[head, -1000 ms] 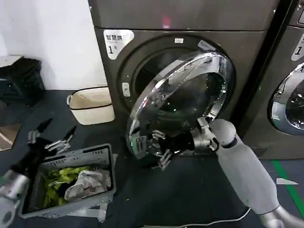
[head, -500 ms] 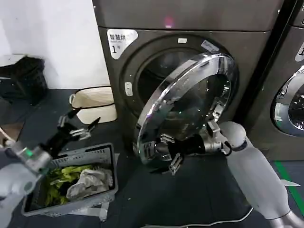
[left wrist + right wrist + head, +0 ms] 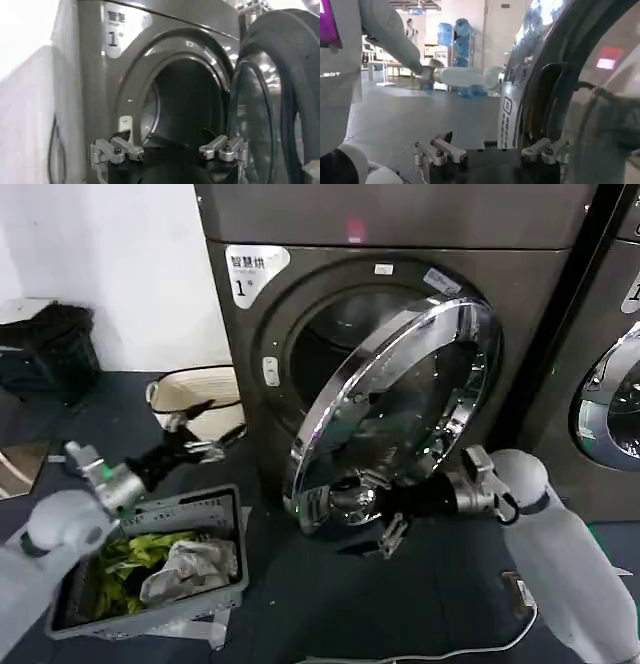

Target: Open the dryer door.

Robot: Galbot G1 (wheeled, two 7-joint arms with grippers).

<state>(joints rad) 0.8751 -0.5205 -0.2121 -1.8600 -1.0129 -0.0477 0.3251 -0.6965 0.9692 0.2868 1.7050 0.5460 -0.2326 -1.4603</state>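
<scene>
**At the door's low edge: our right claw leaves the swing to the left**

At about seven o'clock on the dryer door point(image 3: 395, 414), our right claw point(image 3: 365, 514) sits near the chrome ring's lower edge, fingers spread apart rather than clamped on anything; in the right wrist view the fingers point(image 3: 442, 150) stand clearly separated with the door's rim just beside them. The door itself hangs roughly half open, tilted out from the drum opening point(image 3: 330, 344), hinged at its three o'clock side, its free edge towards nine o'clock.

What the next move turns on, as we judge it: the door lies at twelve to one o'clock from the right claw, and its free edge must travel further out and round towards the hinge. Our right arm is much the nearer, but drawing away to the right, so the left, coming in from the opening side, should carry the swing.

Our left claw point(image 3: 205, 446) hovers well apart at nine o'clock, above the laundry basket point(image 3: 225, 509), fingers open (its wrist view looks straight into the drum). It faces the opening and is moving in towards the door's inner side to push it further open, we think.
</scene>
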